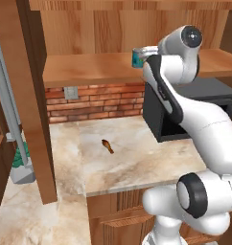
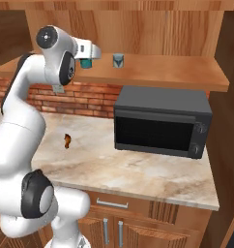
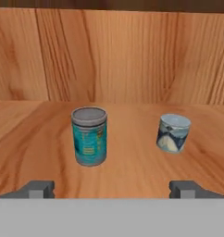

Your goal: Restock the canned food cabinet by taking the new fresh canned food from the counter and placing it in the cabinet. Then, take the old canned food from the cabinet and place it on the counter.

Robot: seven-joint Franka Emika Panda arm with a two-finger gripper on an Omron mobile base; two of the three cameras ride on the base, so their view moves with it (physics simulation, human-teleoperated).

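Teal-labelled new canned food (image 1: 136,58) stands upright on the plank shelf of the cabinet (image 1: 89,69) in the left base view, partly hidden behind the white arm, whose upper joints rise to shelf height in front of it. Below, the counter (image 1: 137,158) runs out from the red brick backsplash (image 1: 96,101), with a small brown object (image 1: 108,146) lying on the stone. The black microwave (image 1: 185,112) sits under the shelf on the right, mostly covered by the arm.

From the right base view, the gripper (image 2: 92,51) reaches level over the shelf, and the new canned food (image 2: 86,62) shows just beneath and beside it. The old canned food (image 2: 118,60), paler and squatter, stands on the same shelf a little to the right, apart from the teal can. The microwave (image 2: 160,121) rests on the counter (image 2: 138,169) directly below, and the brown object (image 2: 67,140) lies to its left.

Looking along the hand, the two finger tips (image 3: 37,189) sit wide apart at the bottom, with nothing between them. The new canned food (image 3: 90,135) stands upright ahead on the shelf, free of the fingers. The old canned food (image 3: 173,133) is to its right, standing upright, with the wood-grain back panel (image 3: 114,55) behind both.
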